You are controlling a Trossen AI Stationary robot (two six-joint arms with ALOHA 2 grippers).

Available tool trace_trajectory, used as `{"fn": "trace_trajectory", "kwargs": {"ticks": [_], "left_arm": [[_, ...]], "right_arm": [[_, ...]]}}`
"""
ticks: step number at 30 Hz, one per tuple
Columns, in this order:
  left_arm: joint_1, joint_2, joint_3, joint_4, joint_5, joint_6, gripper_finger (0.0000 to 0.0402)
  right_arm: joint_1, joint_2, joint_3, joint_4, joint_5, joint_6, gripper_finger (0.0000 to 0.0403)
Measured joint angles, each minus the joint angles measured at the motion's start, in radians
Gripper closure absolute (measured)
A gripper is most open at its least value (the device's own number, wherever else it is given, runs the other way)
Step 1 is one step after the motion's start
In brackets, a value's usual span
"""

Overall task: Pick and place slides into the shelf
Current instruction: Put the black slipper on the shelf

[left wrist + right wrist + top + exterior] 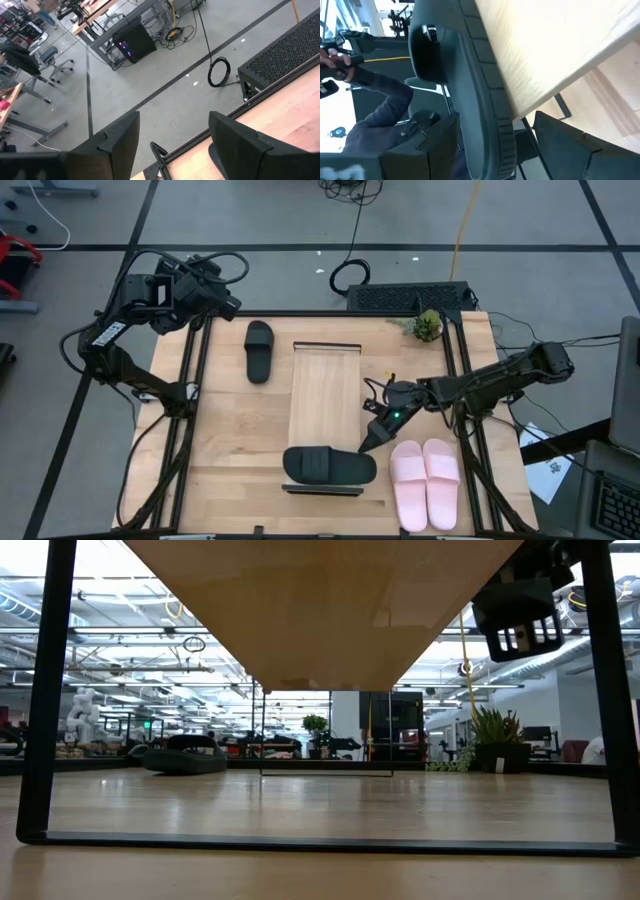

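Note:
The shelf (325, 395) lies lengthwise in the middle of the table. From the low view its board (320, 610) shows from below. One black slide (328, 465) lies crosswise on the shelf's near end, sole down. My right gripper (372, 440) is open at that slide's right end. In the right wrist view the slide's sole (482, 125) runs between the two fingers. The other black slide (259, 350) rests sole down on the table left of the shelf. The pink pair (425, 480) lies side by side near the right near corner. My left gripper (172, 145) is open above the far left corner. My right gripper has its fingers on either side of the right end (495, 145) of the black slide on the shelf, coming slantwise from the far right. A gap shows between the sole and one finger (560, 145). Whether the other finger (437, 145) touches, I cannot tell.
A small potted plant (427, 326) stands at the table's far right corner, in front of a black perforated box (410, 297). Black rails run along both table sides. A person in a dark sleeve (380, 115) shows beyond the table's near edge.

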State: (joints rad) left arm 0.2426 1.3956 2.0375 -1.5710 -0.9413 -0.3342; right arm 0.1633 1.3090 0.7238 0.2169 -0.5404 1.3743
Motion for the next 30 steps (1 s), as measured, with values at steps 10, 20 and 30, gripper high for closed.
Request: {"fn": "trace_trajectory", "kwargs": {"ticks": [10,20,30], "left_arm": [[0.010,0.000,0.000,0.000,0.000,0.069,0.0160],[0.028,0.000,0.000,0.000,0.046,0.086,0.0160],[0.028,-0.001,-0.112,0.001,0.299,0.046,0.0160]], "right_arm": [[-0.129,0.000,0.000,0.000,-0.120,-0.002,0.0155],[-0.247,-0.132,0.000,0.006,-0.155,0.086,0.0156],[-0.276,-0.313,0.000,0.427,0.300,-0.053,0.0156]]}}
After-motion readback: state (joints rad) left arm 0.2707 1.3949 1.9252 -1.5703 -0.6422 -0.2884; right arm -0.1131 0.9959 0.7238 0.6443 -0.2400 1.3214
